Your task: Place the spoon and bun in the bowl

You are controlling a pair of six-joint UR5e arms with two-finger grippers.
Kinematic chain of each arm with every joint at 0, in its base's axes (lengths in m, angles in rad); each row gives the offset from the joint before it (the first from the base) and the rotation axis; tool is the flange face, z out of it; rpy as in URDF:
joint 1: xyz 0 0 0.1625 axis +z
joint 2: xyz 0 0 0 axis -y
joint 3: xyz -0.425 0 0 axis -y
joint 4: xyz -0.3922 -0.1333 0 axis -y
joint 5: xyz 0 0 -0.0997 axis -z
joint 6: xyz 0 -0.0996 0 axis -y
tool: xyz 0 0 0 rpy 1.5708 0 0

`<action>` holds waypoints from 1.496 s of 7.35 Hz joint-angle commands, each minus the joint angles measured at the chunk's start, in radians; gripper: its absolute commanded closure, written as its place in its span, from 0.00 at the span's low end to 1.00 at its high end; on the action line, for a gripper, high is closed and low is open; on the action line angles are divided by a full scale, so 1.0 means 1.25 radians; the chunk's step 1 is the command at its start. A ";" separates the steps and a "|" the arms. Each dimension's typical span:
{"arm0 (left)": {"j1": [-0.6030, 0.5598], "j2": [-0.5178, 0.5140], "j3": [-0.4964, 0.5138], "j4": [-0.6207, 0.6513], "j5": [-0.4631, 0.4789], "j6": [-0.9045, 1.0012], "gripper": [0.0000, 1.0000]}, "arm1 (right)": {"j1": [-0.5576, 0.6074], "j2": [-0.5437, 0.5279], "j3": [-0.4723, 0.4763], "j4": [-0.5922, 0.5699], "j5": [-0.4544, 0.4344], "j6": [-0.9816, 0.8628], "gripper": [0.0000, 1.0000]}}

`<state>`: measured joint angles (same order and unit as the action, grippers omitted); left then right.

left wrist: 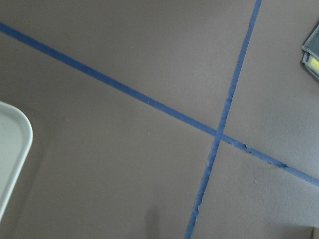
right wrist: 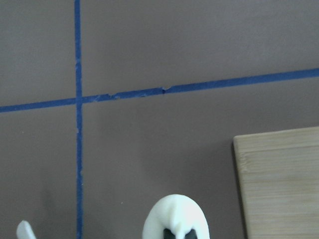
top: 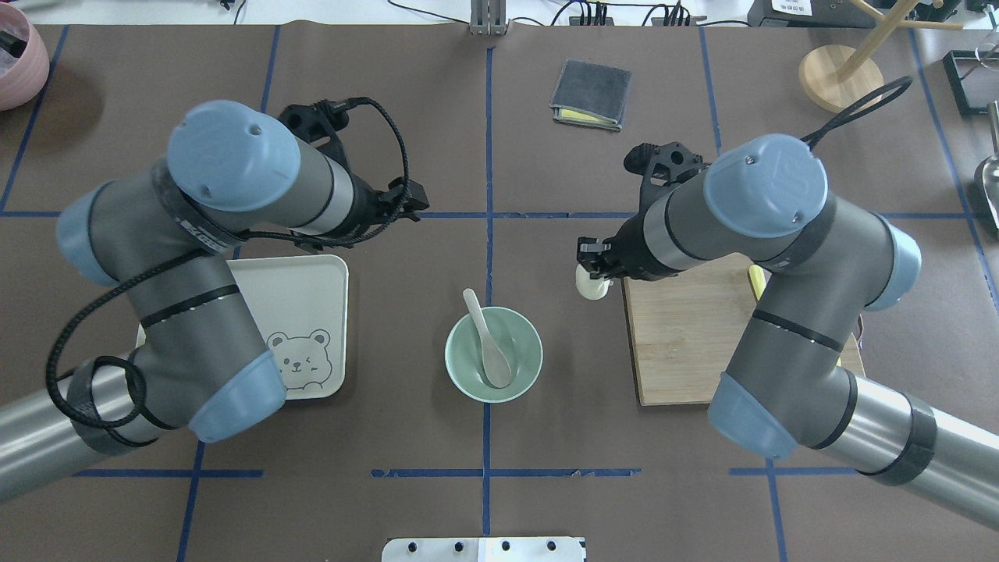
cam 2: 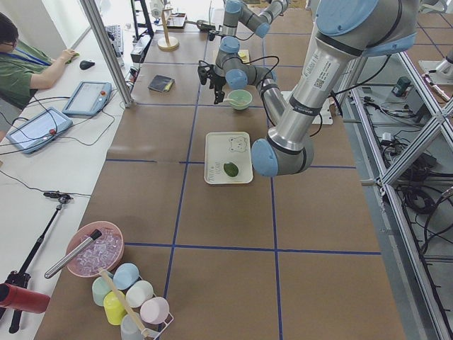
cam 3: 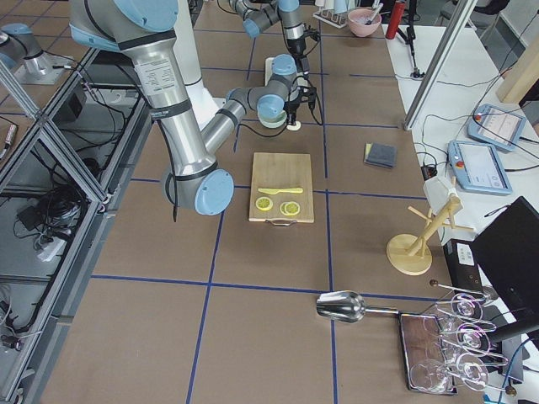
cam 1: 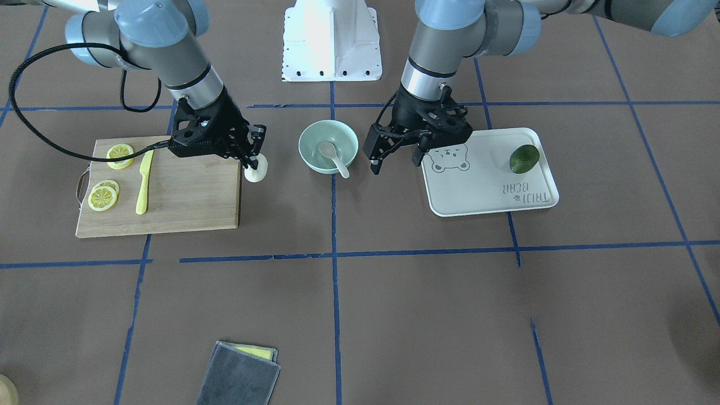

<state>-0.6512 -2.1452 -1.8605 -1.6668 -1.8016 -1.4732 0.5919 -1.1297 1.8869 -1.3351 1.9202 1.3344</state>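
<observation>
The pale mint-green bowl (cam 1: 310, 147) (top: 468, 378) stands at the table's middle. The off-white spoon (cam 1: 334, 158) (top: 488, 344) lies in it, its handle resting over the rim. My right gripper (cam 1: 253, 163) is shut on the white bun (cam 1: 257, 171) (top: 591, 284) and holds it well above the table beside the cutting board's corner, a short way from the bowl. The bun also shows at the bottom of the right wrist view (right wrist: 175, 218). My left gripper (cam 1: 395, 163) is open and empty, between the bowl and the white tray (cam 1: 489, 191).
A wooden cutting board (cam 1: 185, 199) holds lemon slices (cam 1: 120, 156) and a yellow plastic knife (cam 1: 144, 183). A dark green avocado (cam 1: 524, 158) lies on the tray. A grey cloth (cam 1: 239, 374) lies at the table's far side from the robot.
</observation>
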 commanded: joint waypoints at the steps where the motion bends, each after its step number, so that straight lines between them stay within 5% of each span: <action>1: -0.097 0.074 -0.032 0.033 -0.014 0.209 0.00 | -0.099 0.052 0.002 -0.001 -0.077 0.078 1.00; 3: -0.166 0.130 -0.033 0.033 -0.021 0.358 0.00 | -0.152 0.075 0.000 -0.001 -0.119 0.091 1.00; 4: -0.186 0.157 -0.035 0.030 -0.023 0.411 0.00 | -0.160 0.091 -0.006 0.000 -0.121 0.093 0.92; 5: -0.215 0.178 -0.037 0.028 -0.024 0.469 0.00 | -0.161 0.099 -0.010 0.000 -0.121 0.095 0.10; 6: -0.235 0.188 -0.036 0.028 -0.041 0.514 0.00 | -0.159 0.099 -0.009 0.000 -0.124 0.093 0.00; 11: -0.452 0.314 -0.022 0.022 -0.147 0.913 0.00 | -0.113 0.090 0.011 -0.003 -0.108 0.087 0.00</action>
<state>-1.1557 -1.7929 -1.8952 -1.6379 -1.9689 -0.4490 0.4247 -1.0088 1.8901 -1.3366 1.7730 1.4478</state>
